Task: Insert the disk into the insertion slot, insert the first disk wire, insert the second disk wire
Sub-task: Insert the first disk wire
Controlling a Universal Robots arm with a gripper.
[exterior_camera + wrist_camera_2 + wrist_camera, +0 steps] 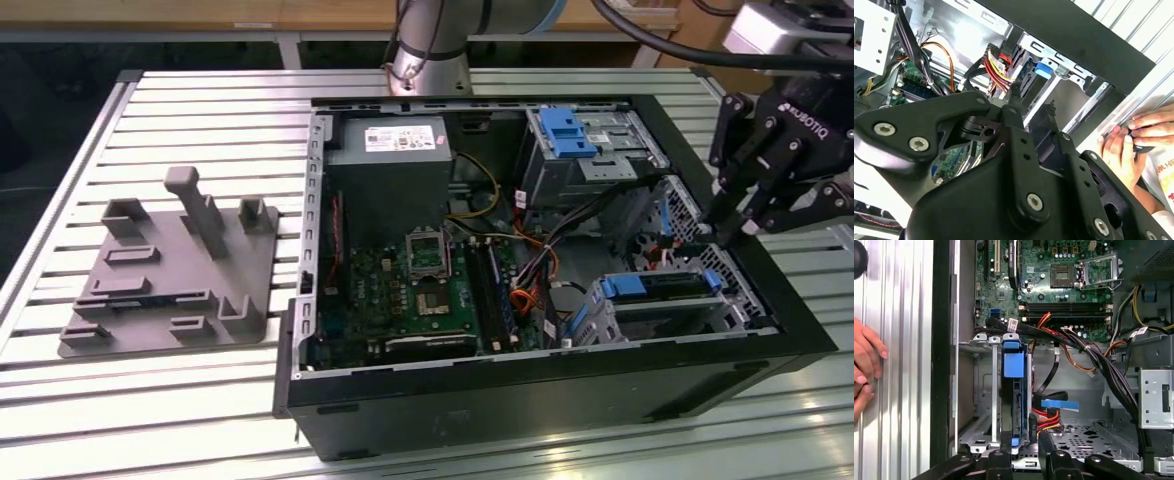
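Looking across the scene, we see a silver slatted metal table [200, 110] carrying a black computer tower case [534, 395] that lies on its side with its open face up. A flat grey plastic fixture with upright posts [160, 280] sits on the table, well apart from the case on the exterior view's left. The grey robot arm [427, 40] rises from the far edge of the table.

Inside the case we make out a grey boxy power supply with a white sticker [387, 160], a green motherboard [414, 290] beside it, and a taller grey metal cage with a blue plastic latch [587, 160].

Nearer the camera, on the exterior view's right, stands the insertion slot [681, 312], a silver perforated sheet-metal drive cage. The disk [654, 286], a flat silver hard drive framed by a bright blue plastic caddy, sits inside it on edge.

The black gripper [734, 228] hangs over the case's wall on the exterior view's right, near the slot; its fingers [1015, 107] stand apart with nothing between them.

A person's hands [866, 365] rest on the table just beside the case.

A bundle of red, yellow and black wires [1046, 419] ends close beside the disk; we cannot tell whether it is plugged in.
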